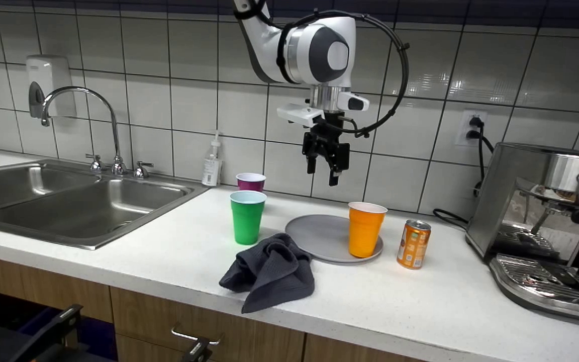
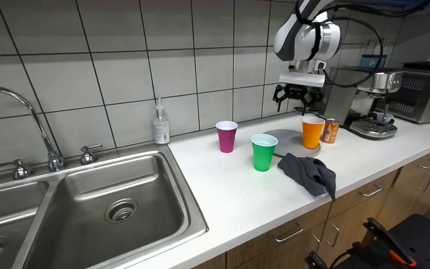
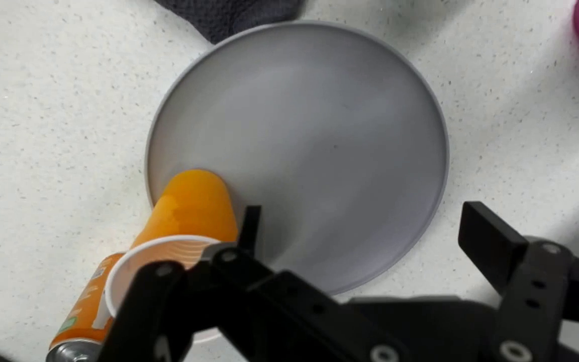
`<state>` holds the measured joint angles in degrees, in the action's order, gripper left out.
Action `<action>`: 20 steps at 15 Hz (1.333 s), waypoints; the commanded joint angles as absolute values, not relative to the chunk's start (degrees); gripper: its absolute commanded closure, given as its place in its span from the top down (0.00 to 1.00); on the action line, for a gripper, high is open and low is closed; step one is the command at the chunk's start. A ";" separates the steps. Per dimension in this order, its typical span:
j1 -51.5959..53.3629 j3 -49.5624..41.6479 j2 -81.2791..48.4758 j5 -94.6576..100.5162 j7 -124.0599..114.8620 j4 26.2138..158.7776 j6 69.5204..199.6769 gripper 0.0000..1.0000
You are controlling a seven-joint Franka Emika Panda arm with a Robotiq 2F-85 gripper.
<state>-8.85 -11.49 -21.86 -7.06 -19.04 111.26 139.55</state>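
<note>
Both exterior views share the long white table (image 1: 370, 296), angled down toward the white-tiled wall (image 1: 194, 103); steel double sink (image 2: 84, 220) sits way nearer in an exterior view. Wrist view's close, straight above the round grey plate (image 3: 299, 125).

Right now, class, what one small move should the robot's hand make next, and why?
Probably the hand should ease sideways to line up with the orange cup. It is open and empty, and in the wrist view the upright cup on the gray plate appears to one side, not between the fingertips.
</note>
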 commanded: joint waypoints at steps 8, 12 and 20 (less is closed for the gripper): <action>-8.09 -8.57 -11.51 -8.01 -12.77 123.74 136.52 1.00; -7.07 -7.92 -9.08 -7.37 -11.85 127.27 135.46 1.00; -5.36 -7.11 -7.38 -7.16 -12.19 131.04 134.78 1.00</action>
